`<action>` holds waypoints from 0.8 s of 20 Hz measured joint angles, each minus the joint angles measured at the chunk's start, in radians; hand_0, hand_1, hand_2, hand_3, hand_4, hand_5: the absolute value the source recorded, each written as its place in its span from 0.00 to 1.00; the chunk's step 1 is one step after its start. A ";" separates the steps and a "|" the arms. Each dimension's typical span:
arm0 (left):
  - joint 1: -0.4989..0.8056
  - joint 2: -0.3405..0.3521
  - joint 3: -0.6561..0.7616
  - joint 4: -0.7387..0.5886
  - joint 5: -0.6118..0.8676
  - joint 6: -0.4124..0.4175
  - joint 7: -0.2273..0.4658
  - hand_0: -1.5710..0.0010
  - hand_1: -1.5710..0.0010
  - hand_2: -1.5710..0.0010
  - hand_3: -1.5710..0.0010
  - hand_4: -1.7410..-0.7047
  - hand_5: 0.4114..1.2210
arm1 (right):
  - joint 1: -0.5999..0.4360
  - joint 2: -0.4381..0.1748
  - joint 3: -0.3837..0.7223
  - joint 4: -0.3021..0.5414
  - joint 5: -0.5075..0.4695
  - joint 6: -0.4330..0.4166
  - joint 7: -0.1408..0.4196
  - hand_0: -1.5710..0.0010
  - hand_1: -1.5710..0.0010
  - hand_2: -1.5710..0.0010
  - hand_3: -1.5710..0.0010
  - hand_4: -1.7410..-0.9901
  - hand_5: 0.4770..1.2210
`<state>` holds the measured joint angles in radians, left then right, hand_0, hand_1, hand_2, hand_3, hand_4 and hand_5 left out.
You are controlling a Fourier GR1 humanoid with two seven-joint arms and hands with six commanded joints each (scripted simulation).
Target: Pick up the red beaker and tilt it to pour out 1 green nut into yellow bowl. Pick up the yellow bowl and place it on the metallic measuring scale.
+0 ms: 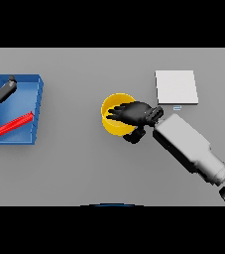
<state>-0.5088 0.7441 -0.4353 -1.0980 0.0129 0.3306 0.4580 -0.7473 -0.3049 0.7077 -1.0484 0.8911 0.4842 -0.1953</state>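
A round, smooth yellow bowl (115,119) sits at frame centre on the matte grey bench (84,163). The right hand (134,115) reaches in from the lower right, fingers spread over the bowl's rim, not gripping it. A flat white square scale (176,87) lies at upper right. At left, a red beaker (15,124) lies tilted in a blue tray (36,106), with the left hand (4,90) above it, fingers relaxed and apart.

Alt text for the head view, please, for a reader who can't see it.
The right robot hand reaches over the yellow bowl at mid-table, fingers spread across its rim. The metallic measuring scale sits apart, behind the forearm. At far left, the red beaker lies on its side in a blue tray, with the left robot hand over the tray's back corner.
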 measured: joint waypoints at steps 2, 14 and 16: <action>0.005 0.003 0.003 0.001 0.000 0.003 -0.009 1.00 1.00 1.00 1.00 0.96 0.36 | 0.002 0.003 -0.004 -0.009 -0.011 0.029 0.012 1.00 0.99 0.97 0.93 0.60 0.40; 0.007 0.008 -0.004 -0.013 -0.008 0.005 -0.017 1.00 1.00 1.00 1.00 0.96 0.34 | -0.006 -0.006 0.000 0.008 -0.059 0.072 -0.026 0.10 0.10 0.20 0.19 0.08 0.94; 0.006 0.013 -0.005 -0.009 -0.012 0.001 -0.005 1.00 1.00 1.00 1.00 0.97 0.34 | 0.004 -0.023 0.002 -0.014 -0.069 0.074 -0.033 0.06 0.06 0.18 0.13 0.05 0.96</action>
<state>-0.5031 0.7576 -0.4407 -1.1065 0.0011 0.3318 0.4531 -0.7436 -0.3281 0.7092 -1.0622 0.8221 0.5578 -0.2279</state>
